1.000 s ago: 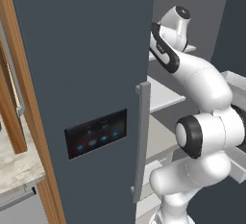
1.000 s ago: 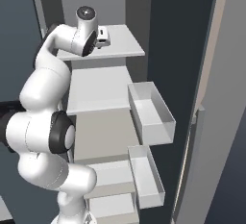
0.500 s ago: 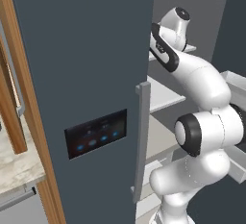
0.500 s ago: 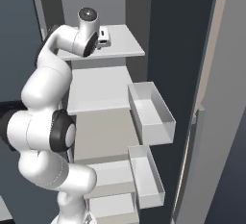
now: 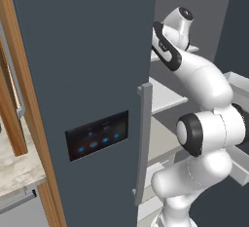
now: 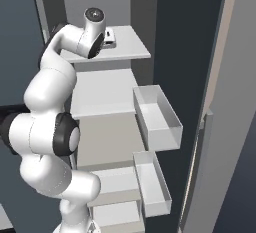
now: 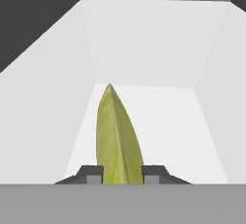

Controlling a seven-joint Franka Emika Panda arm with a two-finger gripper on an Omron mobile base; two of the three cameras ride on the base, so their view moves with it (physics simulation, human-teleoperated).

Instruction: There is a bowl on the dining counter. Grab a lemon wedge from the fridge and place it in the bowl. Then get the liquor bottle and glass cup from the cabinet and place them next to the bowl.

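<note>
Lemon wedge (image 7: 117, 139) sits lower centre of hand view, yellow-green, pointed tip aimed up-frame, its near end squeezed betw. the two dark fingertips (image 7: 91, 174) of the end effector (image 7: 122, 175); both tips look to touch its sides, so end effector is narrow and closed on the wedge. Wedge lies on a white shelf floor w/ white walls rising left, right and behind; darker grey strip across top of frame, dark corner upper left. In right base view the arm (image 6: 50, 127) climbs from lower left, bends over, and its hand reaches onto the top shelf (image 6: 125, 47) of the fridge (image 6: 175, 52), upper centre of frame; the end effector itself is mostly hidden behind the wrist there, wedge too small to make out. Below that shelf: another white shelf mid-frame, then two open white door bins (image 6: 157, 117) stacked right of centre, one above the other, plus white drawers at bottom centre. In left base view the closed fridge door fills the centre-left, w/ long grey vertical handle (image 5: 142, 143) centre and black panel (image 5: 97, 134) w/ blue lights lower left of centre; arm at right, hand at upper right inside the open compartment. Wooden trim runs down the left edge, w/ a bit of beige stone worktop (image 5: 14, 170) at lower left.
</note>
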